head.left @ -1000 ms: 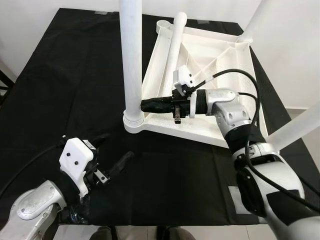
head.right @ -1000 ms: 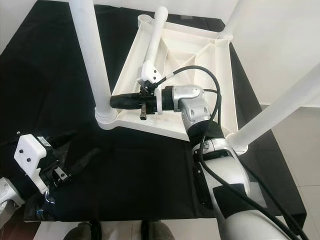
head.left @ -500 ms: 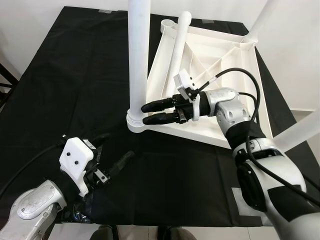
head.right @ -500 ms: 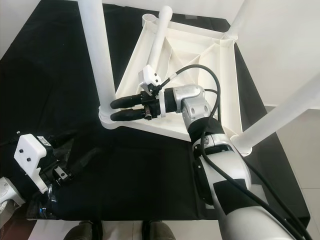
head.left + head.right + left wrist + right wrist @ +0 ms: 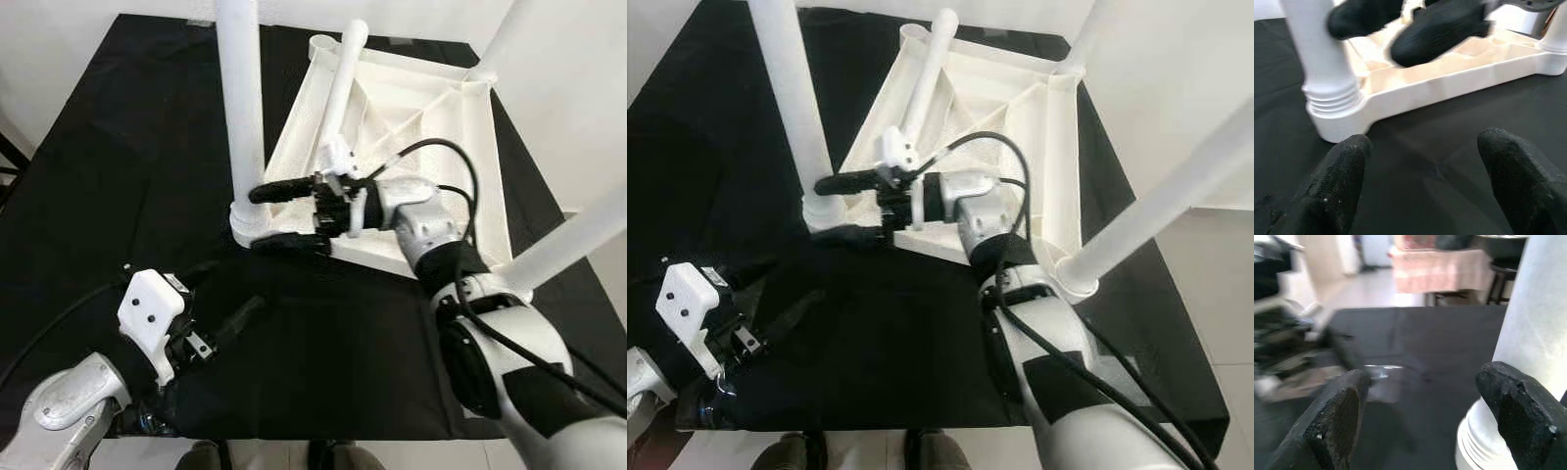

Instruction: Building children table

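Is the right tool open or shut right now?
Open. The right tool has its two black fingers spread apart, beside the base of the near white leg, not clamped on it.

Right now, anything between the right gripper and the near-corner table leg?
Nothing visible. The right gripper is open at the base of the white leg, one finger beside its collar, the other lower by the tabletop corner.

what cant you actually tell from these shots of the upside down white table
- Tops of the upright white plastic table legs: cut off by the upper edge in both eye views.
- Whether the loose white leg lying in the white ribbed tabletop underside is attached: its lower end is hidden behind the right gripper.
- Right gripper in the left wrist view: blurred.
- Left gripper jaws: black against the black cloth, outlines faint.
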Tool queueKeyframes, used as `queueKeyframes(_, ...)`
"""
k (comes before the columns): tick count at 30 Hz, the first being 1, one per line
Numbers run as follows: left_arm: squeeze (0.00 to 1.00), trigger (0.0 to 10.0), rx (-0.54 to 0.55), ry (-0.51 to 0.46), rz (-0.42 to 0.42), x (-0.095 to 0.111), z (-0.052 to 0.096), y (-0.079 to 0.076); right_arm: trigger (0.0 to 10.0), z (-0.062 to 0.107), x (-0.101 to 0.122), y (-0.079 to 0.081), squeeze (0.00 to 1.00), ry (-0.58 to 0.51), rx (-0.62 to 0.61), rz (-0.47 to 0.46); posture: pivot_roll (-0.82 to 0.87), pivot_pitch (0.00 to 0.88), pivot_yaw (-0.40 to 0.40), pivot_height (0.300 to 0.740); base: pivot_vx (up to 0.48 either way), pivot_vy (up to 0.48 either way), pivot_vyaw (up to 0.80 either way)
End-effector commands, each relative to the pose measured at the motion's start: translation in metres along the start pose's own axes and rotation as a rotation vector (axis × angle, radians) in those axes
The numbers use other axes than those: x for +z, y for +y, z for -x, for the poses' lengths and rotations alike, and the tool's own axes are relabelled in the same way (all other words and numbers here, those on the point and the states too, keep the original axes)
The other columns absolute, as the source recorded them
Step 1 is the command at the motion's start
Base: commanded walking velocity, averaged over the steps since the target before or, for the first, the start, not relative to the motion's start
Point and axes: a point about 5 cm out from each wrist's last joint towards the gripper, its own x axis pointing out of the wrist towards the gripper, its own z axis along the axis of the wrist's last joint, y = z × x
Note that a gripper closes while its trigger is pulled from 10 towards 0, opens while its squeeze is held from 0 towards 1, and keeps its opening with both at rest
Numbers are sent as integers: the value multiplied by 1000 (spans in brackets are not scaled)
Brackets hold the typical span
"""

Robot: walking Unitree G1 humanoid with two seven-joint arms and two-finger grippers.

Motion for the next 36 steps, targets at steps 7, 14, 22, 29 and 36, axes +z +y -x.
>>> queueKeyframes(7,0,10000,-25,18,3,0,3,-6,10000,28,-15,-11,0,256,-131,0,179,285,-114,740,0,0,0)
queueKeyframes(14,0,10000,-33,19,7,0,2,-7,10000,36,-14,-17,0,294,-198,1,174,291,-110,740,0,0,0)
queueKeyframes(22,0,10000,-33,21,6,0,2,-6,10000,12,21,-26,0,8,-296,77,181,296,-108,740,0,0,0)
queueKeyframes(29,0,10000,-32,22,4,1,3,-7,10000,-5,30,-25,0,-15,-267,92,189,305,-115,740,0,0,0)
queueKeyframes(36,0,10000,-29,23,4,2,4,-7,10000,-20,35,-24,0,-20,-253,98,195,317,-120,740,0,0,0)
